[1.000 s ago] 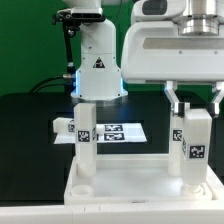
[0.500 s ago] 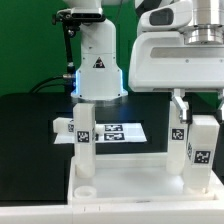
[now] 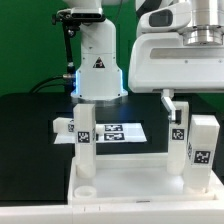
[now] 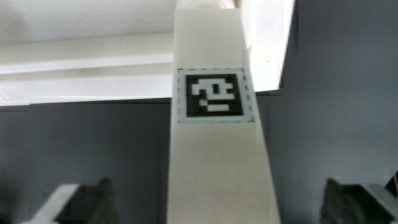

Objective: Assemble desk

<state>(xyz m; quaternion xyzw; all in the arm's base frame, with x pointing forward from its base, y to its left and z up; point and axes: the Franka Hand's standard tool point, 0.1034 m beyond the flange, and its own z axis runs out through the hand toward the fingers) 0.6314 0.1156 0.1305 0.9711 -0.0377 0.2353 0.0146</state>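
1. Your hand [image 3: 194,112] is open: both fingers [image 4: 361,203] stand clear of the leg [image 3: 201,150], one on either side.
2. The leg stands upright in the tabletop [image 3: 130,182] corner at the exterior view's right (long axis vertical), directly under the hand.
3. Judge your next move along that axis: straight up clears it; sideways would likely knock it.

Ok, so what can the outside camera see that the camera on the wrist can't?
Only the exterior view: the robot base, the marker board, a second upright leg and the wide tabletop. Only the wrist view: both fingertips, each with a gap between it and the tagged leg, so the gripper is open. Both: that tagged leg, standing upright with the gripper around its top.
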